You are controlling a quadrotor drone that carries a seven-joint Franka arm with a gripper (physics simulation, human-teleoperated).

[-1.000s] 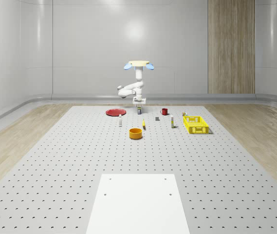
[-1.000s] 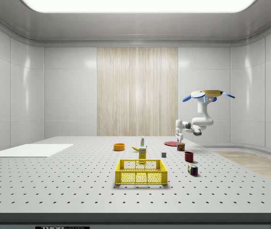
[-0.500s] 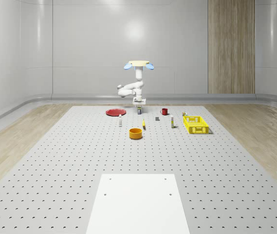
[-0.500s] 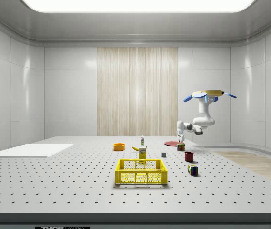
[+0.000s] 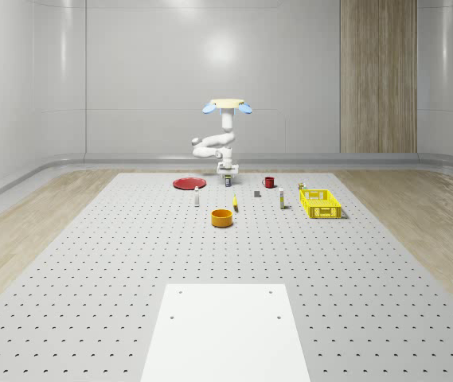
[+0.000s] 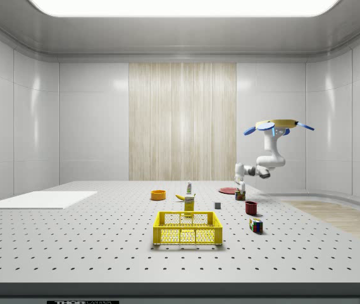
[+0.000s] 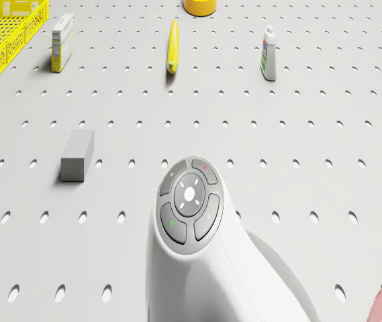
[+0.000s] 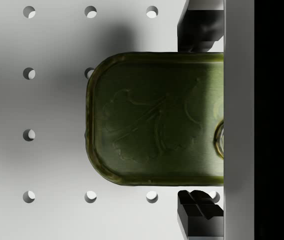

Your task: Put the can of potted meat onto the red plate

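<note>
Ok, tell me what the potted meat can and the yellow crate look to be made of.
The potted meat can looks like metal: its lid shows a soft sheen, an embossed pattern and a rolled rim, tinted dull green. The yellow crate looks like moulded plastic: evenly bright yellow, matte, with open lattice walls. Both are simulator renders, so this is only how they look.

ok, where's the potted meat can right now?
In the whole-scene view the potted meat can stands on the perforated table under the gripper, between the red plate on its left and the red mug on its right.
</note>
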